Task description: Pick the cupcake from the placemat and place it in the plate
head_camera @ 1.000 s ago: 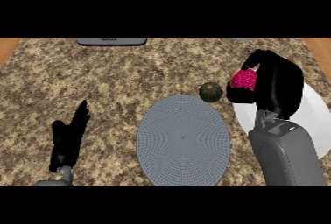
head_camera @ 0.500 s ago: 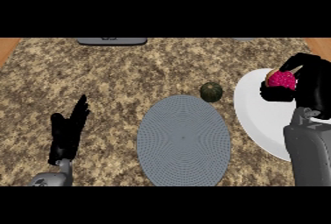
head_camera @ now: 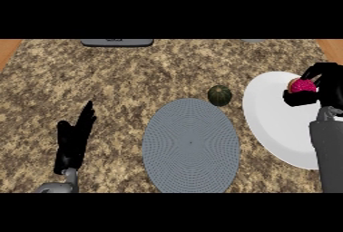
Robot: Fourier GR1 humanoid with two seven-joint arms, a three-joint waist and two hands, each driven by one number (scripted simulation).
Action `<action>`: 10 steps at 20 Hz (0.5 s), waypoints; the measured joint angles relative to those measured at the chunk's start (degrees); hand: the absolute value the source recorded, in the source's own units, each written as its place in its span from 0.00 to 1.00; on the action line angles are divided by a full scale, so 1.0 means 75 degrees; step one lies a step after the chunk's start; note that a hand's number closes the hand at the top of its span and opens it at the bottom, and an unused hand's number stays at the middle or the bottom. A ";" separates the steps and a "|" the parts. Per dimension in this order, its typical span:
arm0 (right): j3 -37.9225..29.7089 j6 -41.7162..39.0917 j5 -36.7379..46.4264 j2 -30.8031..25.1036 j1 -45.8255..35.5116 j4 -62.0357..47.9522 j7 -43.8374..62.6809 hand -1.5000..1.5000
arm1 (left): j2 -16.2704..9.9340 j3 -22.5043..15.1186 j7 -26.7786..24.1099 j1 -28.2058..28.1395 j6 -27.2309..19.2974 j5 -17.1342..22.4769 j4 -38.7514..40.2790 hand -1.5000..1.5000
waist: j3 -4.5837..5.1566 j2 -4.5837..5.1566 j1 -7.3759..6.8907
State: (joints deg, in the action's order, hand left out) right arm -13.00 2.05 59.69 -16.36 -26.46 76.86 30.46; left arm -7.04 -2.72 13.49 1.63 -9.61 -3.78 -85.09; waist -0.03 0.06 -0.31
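Observation:
The cupcake (head_camera: 302, 85), pink-topped, sits inside my right hand (head_camera: 320, 88), whose fingers curl round it above the white plate (head_camera: 275, 122) at the right edge. Most of the cupcake is hidden by the fingers, and I cannot tell whether it touches the plate. The grey oval placemat (head_camera: 191, 145) lies bare in the middle of the counter. My left hand (head_camera: 72, 138) rests open at the lower left, fingers straight and pointing up.
A small dark green round fruit (head_camera: 219, 95) sits just beyond the placemat's far right edge, next to the plate. A grey appliance edge (head_camera: 117, 42) shows at the back. Wooden counter edging (head_camera: 8, 50) borders the speckled stone top.
My right hand has carried the cupcake rightward, from near the plate's left rim to over the plate's right side. The left hand has stayed still.

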 measured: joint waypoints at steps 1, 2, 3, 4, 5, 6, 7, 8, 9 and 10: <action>-0.0017 -0.0097 -0.0112 0.0014 0.0004 -0.0140 -0.0056 1.00 | 0.0014 0.0018 -0.0058 0.0024 -0.0007 -0.0017 0.0105 0.50 | 0.0001 0.0001 0.0005; -0.0116 -0.0172 -0.0269 -0.0069 -0.0053 -0.0408 -0.0214 1.00 | 0.0005 0.0044 -0.0179 -0.0023 0.0026 0.0000 0.0133 0.50 | -0.0001 0.0003 -0.0004; -0.0232 -0.0239 -0.0448 -0.0135 -0.0106 -0.0688 -0.0375 1.00 | -0.0006 0.0051 -0.0116 -0.0010 0.0039 0.0008 0.0074 0.50 | -0.0001 0.0005 -0.0014; -0.0290 -0.0386 -0.0612 -0.0150 -0.0066 -0.0872 -0.0491 1.00 | -0.0021 0.0046 -0.0128 -0.0079 0.0049 0.0000 0.0003 0.50 | 0.0000 0.0003 -0.0019; -0.0355 -0.0596 -0.0766 -0.0207 -0.0086 -0.1081 -0.0567 1.00 | -0.0034 0.0027 -0.0045 -0.0068 0.0048 -0.0027 -0.0058 0.50 | -0.0002 0.0005 -0.0022; -0.0380 -0.0734 -0.0858 -0.0247 -0.0048 -0.1287 -0.0670 0.00 | -0.0025 0.0032 -0.0046 -0.0036 0.0044 -0.0041 0.0002 0.50 | -0.0001 0.0007 -0.0017; -0.0445 -0.0978 -0.0992 -0.0354 -0.0119 -0.1470 -0.0716 0.00 | 0.0020 0.0000 -0.0019 -0.0024 0.0010 -0.0071 -0.0022 0.50 | -0.0003 0.0008 -0.0016; -0.0468 -0.1141 -0.1111 -0.0370 -0.0032 -0.1504 -0.0770 0.00 | 0.0006 0.0043 -0.0011 0.0005 0.0025 -0.0052 0.0000 0.50 | 0.0001 0.0003 -0.0002; -0.0529 -0.1288 -0.1233 -0.0479 0.0064 -0.1611 -0.0939 0.00 | -0.0009 0.0084 -0.0003 0.0023 0.0038 -0.0033 0.0004 0.50 | 0.0001 0.0002 0.0005; -0.0549 -0.1328 -0.1325 -0.0526 0.0043 -0.1811 -0.1129 0.00 | 0.0004 0.0094 -0.0024 0.0054 0.0057 -0.0031 0.0062 0.50 | 0.0000 0.0003 0.0006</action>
State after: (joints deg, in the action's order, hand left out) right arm -17.12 -7.91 49.76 -20.31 -26.14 63.28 21.99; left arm -7.01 -2.01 13.30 2.03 -9.18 -4.01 -84.63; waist -0.03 0.08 -0.26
